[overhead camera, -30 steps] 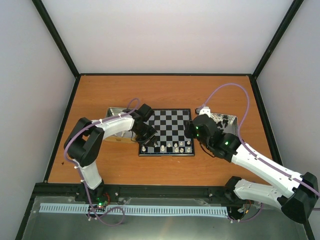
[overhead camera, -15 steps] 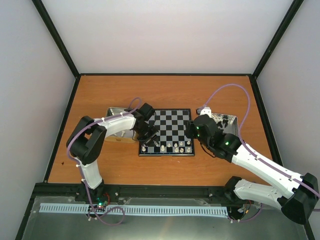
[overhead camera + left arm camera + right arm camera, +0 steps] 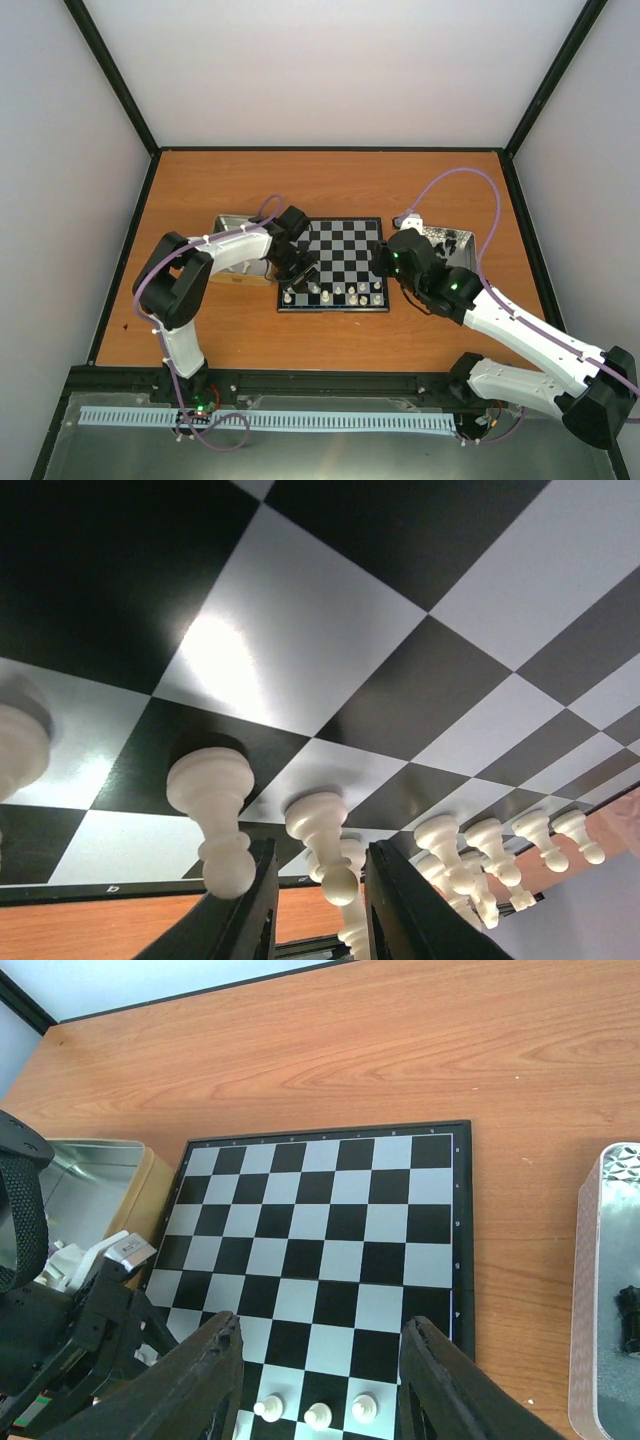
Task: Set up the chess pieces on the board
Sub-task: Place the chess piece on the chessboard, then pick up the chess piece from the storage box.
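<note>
Chess pieces (image 3: 212, 790) upright, rowed along board (image 3: 300, 650) edge

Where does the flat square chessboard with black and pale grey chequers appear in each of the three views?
Top external: chequered chessboard near the centre.
Left wrist: it fills the frame, very close.
Right wrist: centre, reaching the bottom edge.
Shared landmark: cream-white pawns along one edge.

One cream chess piece (image 3: 18, 750) is blurred and cropped by the left edge.
</note>
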Tool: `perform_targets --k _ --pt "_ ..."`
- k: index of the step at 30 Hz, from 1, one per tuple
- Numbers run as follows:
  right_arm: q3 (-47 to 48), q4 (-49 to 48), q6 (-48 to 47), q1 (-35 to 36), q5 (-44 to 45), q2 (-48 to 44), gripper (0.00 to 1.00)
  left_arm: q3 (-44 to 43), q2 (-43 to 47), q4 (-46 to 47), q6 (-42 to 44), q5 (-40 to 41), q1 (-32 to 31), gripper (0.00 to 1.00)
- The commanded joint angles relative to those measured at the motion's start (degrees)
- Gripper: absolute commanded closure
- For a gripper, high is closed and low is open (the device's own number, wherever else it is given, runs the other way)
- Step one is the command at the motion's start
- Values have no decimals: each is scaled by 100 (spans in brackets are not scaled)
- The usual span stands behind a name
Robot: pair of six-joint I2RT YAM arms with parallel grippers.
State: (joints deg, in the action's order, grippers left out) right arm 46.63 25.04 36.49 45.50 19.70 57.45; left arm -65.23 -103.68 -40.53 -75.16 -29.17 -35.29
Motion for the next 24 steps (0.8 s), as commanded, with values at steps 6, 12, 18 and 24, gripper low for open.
perform_targets --k 6,12,18,24 --pt "-34 -64 87 -50 -1 -110 55 -678 548 -521 239 522 -53 75" --pt "53 50 41 -50 -19 -93 55 -1125 1092 -1202 838 1716 160 68" --pt "156 181 -3 -58 -15 35 55 -457 1781 -1816 1441 4710 619 59" --pt "285 228 -101 -76 -123 253 55 269 1774 -1055 1429 5777 1252 60"
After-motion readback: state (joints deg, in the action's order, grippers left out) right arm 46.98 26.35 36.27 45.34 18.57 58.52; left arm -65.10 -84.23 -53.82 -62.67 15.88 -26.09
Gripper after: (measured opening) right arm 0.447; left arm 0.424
